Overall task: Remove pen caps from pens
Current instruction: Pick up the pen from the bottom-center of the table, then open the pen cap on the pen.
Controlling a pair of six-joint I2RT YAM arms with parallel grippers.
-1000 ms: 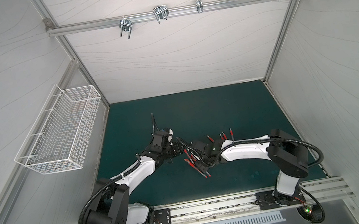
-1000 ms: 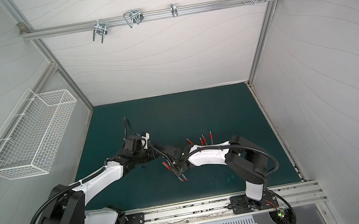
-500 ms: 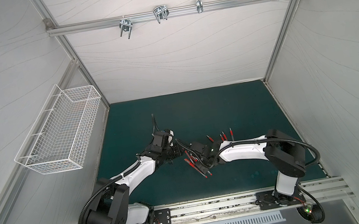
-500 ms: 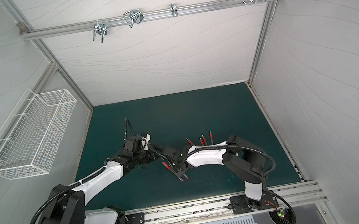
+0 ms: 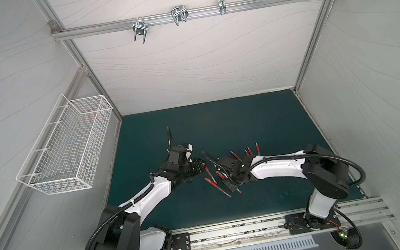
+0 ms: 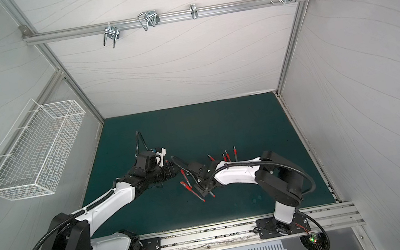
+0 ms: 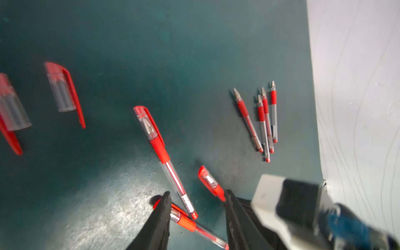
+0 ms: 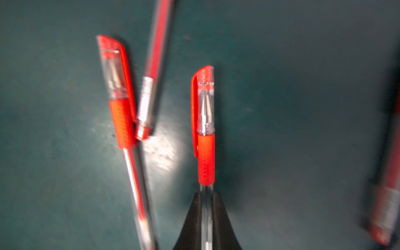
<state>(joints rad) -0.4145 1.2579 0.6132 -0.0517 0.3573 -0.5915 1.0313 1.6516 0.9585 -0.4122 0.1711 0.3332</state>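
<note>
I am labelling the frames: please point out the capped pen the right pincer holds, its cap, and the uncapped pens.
held pen [image 8: 206,160], right wrist view, red grip band.
cap [image 8: 206,101], right wrist view, clear sleeve.
uncapped pens [image 7: 261,112], left wrist view, a grip band.

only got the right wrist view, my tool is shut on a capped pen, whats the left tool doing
Observer: The left tool is open and empty, close to the capped pen you hold.
Operator: any pens done yet
Observer: Four uncapped pens lie grouped beside the white wall.
Operator: where did their caps go
Observer: Only two loose caps show, lying on the mat apart from that group.
</note>
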